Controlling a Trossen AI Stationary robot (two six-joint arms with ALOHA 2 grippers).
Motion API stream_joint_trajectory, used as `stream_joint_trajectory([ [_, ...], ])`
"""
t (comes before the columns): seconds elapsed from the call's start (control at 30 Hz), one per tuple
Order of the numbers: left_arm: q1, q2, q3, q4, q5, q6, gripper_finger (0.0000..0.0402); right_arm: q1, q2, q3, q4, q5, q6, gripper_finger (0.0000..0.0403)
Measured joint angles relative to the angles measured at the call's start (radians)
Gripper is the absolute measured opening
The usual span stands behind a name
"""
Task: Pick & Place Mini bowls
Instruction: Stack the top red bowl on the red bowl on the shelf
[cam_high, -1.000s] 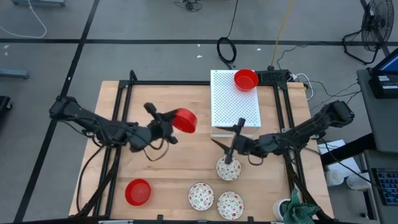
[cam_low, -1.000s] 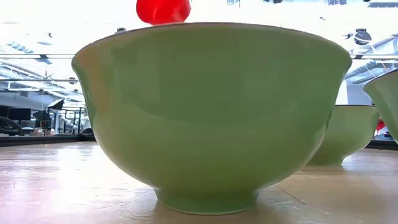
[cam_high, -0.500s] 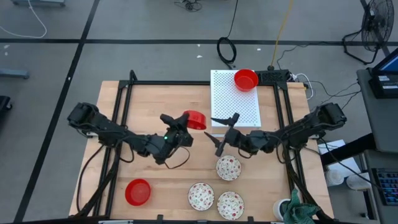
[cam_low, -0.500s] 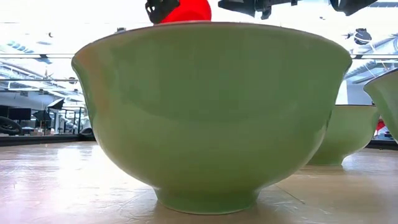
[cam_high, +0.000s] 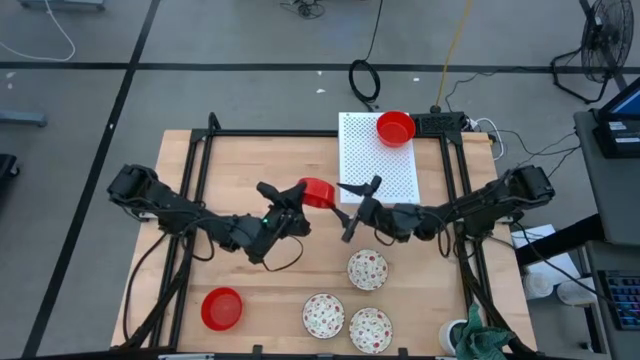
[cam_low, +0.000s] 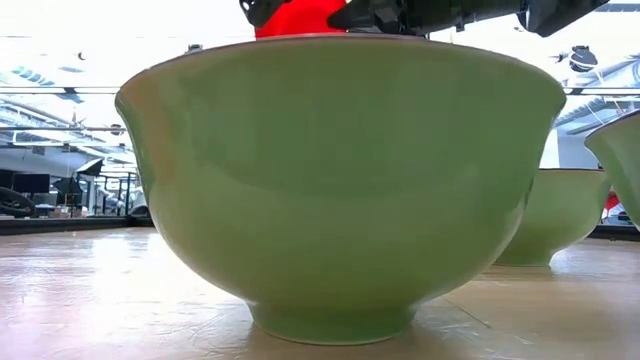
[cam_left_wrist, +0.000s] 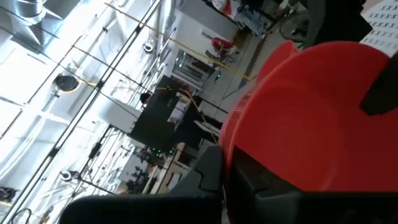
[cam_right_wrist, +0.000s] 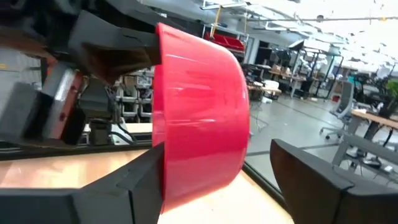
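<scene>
My left gripper (cam_high: 296, 200) is shut on a plain red mini bowl (cam_high: 318, 192), which it carries in the air over the middle of the table, tipped on its side. My right gripper (cam_high: 347, 210) is open. In the right wrist view its fingers (cam_right_wrist: 124, 186) stand on either side of this bowl (cam_right_wrist: 199, 118); I cannot tell whether they touch it. A second red bowl (cam_high: 396, 127) sits on the white perforated board (cam_high: 375, 175). A third red bowl (cam_high: 222, 308) rests on the table near the near edge. Three floral bowls (cam_high: 367, 270), (cam_high: 324, 315), (cam_high: 371, 330) stand upright on the table. My left gripper holds the red bowl by its rim (cam_right_wrist: 155, 37), coming level from the table's left at the bowl's open side. The bowl is lifted clear and lies on its side, mouth toward my left gripper. The fingers' exact placement on the rim is hidden by the bowl.
In the low view a floral bowl's green outer wall (cam_low: 340, 190) fills the picture, with another (cam_low: 560, 215) behind it and parts of the red bowl and my black grippers above. A black frame (cam_high: 200, 180) runs along the table's sides. Green cloth (cam_high: 485, 342) lies at the near right corner.
My left gripper has carried the red bowl a little toward the table's right. My right gripper has left the floral bowl and moved toward the far edge and the left, fingers open, until they stand around the red bowl.
</scene>
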Motion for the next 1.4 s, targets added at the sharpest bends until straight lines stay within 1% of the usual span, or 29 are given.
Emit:
stream_joint_trajectory([
  [0.1,-0.004,0.0,0.0,0.001,0.002,-0.023,0.0014,-0.001,0.0,0.0,0.0,0.0,-0.002,0.023],
  [0.17,-0.007,0.0,0.0,0.0,0.002,-0.04,0.0013,-0.002,0.0,0.0,0.0,0.0,-0.011,0.0204],
  [0.33,-0.016,0.0,0.0,-0.003,-0.016,-0.119,0.0009,-0.001,0.0,0.0,0.002,0.007,-0.029,0.0111],
  [0.47,-0.022,0.0,0.0,-0.003,-0.015,-0.216,0.0037,-0.003,-0.002,0.0,0.005,0.029,-0.056,0.0031],
  [0.5,-0.022,0.0,0.0,-0.003,-0.01,-0.245,0.0046,-0.004,-0.002,0.0,0.005,0.031,-0.059,0.0018],
  [0.53,-0.023,0.0,0.0,-0.007,0.002,-0.279,0.0055,-0.004,-0.002,0.0,0.005,0.032,-0.064,0.0011],
  [0.67,-0.044,0.0,0.0,-0.044,0.022,-0.414,0.0084,0.002,-0.002,0.001,0.002,0.036,-0.078,0.0009],
  [0.8,-0.076,0.0,0.0,-0.081,0.079,-0.451,0.0101,0.009,-0.002,0.001,0.0,0.033,-0.102,0.0002],
  [0.87,-0.088,0.0,0.012,-0.1,0.089,-0.479,0.0109,0.01,-0.002,0.001,0.0,0.028,-0.104,0.0001],
  [0.93,-0.098,-0.002,0.045,-0.19,0.096,-0.527,0.0119,0.012,-0.002,0.001,0.001,0.022,-0.105,0.0],
  [1.0,-0.108,-0.005,0.106,-0.366,0.113,-0.631,0.0132,0.012,-0.001,0.001,-0.001,0.019,-0.107,0.0],
  [1.07,-0.112,-0.008,0.201,-0.633,0.196,-0.802,0.0146,0.012,-0.001,0.0,-0.009,0.015,-0.112,0.0001],
  [1.13,-0.105,-0.009,0.313,-0.91,0.357,-0.996,0.0159,0.012,0.0,0.0,-0.01,0.015,-0.111,0.0001],
  [1.2,-0.085,-0.007,0.401,-1.092,0.518,-1.125,0.0171,0.012,0.0,0.0,-0.012,0.017,-0.111,0.0001],
  [1.27,-0.066,-0.006,0.453,-1.166,0.636,-1.17,0.0181,0.013,-0.003,0.0,-0.032,0.02,-0.108,0.0001],
  [1.33,-0.062,-0.022,0.472,-1.199,0.697,-1.161,0.0188,0.016,-0.013,0.0,-0.064,0.022,-0.103,0.0001],
  [1.4,-0.072,-0.054,0.472,-1.209,0.73,-1.131,0.0194,0.021,-0.037,0.0,-0.111,0.022,-0.088,0.0001],
])
